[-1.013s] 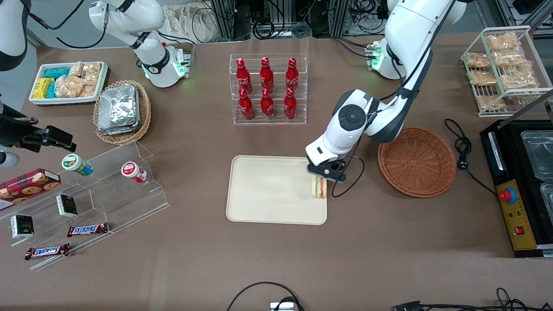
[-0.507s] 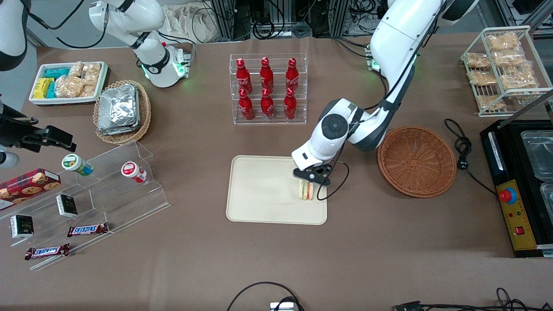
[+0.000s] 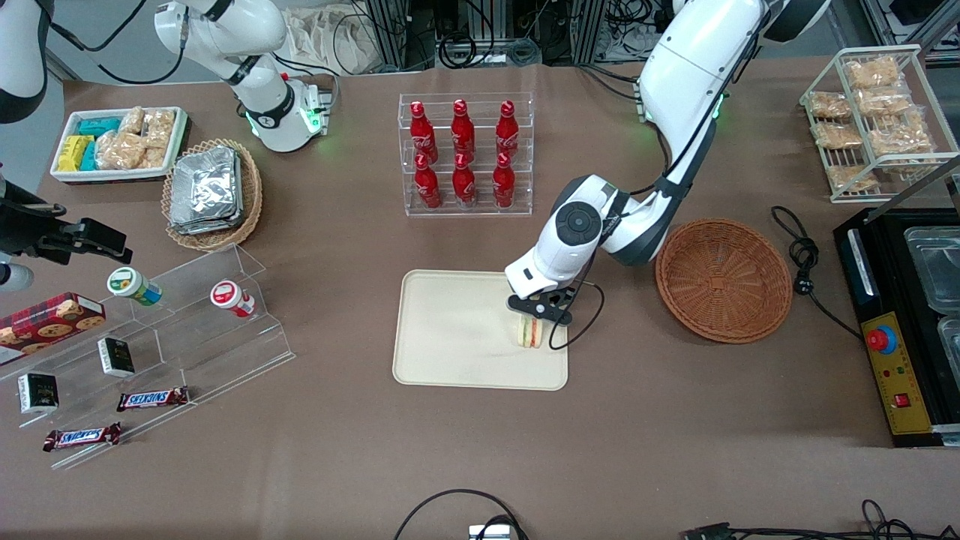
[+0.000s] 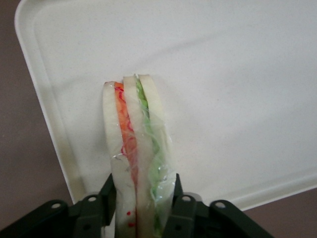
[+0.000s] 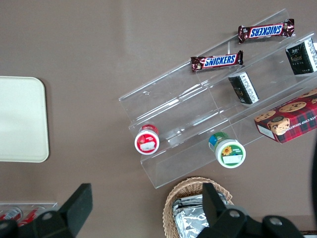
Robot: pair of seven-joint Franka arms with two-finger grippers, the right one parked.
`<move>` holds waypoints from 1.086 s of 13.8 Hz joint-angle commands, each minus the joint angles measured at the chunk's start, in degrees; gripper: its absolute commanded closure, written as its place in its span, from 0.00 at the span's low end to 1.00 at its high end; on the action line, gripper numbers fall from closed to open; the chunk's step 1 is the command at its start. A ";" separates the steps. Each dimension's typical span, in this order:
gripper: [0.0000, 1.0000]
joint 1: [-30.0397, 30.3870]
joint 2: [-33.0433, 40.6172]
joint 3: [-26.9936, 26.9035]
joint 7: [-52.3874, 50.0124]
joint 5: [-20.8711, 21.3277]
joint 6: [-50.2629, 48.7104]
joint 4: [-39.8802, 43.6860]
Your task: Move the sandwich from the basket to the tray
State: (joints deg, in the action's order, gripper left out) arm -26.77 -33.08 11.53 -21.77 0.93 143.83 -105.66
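The sandwich (image 3: 529, 332) (image 4: 133, 144), white bread with orange, red and green layers under clear wrap, stands on edge over the cream tray (image 3: 450, 337) (image 4: 237, 99), close to the tray's edge nearest the basket. My left gripper (image 3: 537, 311) (image 4: 141, 198) is shut on it, one black finger pressed against each bread face. I cannot tell whether the sandwich touches the tray floor. The reddish-brown wicker basket (image 3: 724, 279) sits beside the tray toward the working arm's end, with nothing in it. A corner of the tray (image 5: 22, 119) also shows in the right wrist view.
A clear rack of red bottles (image 3: 465, 154) stands farther from the camera than the tray. A stepped acrylic shelf (image 3: 187, 330) with snacks lies toward the parked arm's end. A black appliance (image 3: 900, 322) and a coiled cable (image 3: 802, 259) lie past the basket.
The left arm has carried the sandwich from the tray's basket-side rim a little way inward over the tray, then nearly stopped. The grip has stayed the same.
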 commanded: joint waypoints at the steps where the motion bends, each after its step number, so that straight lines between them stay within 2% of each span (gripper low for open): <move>1: 0.10 -1.00 -1.64 -0.63 -4.42 1.53 -0.56 3.09; 4: 0.06 -1.00 -1.03 -0.72 -7.92 1.62 -3.53 4.75; 7: 0.03 -0.57 -0.94 -0.90 -8.81 1.71 -16.16 12.30; 9: 0.02 -0.21 -0.59 -1.07 -10.74 1.80 -20.50 15.65; 12: 0.01 -0.21 2.30 -4.23 -15.22 5.39 -23.40 16.19; 15: 0.00 -0.13 7.04 -8.00 -15.24 7.25 -31.91 16.37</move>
State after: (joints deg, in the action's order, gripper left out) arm -26.55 -30.15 5.90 -35.85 6.90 117.27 -88.83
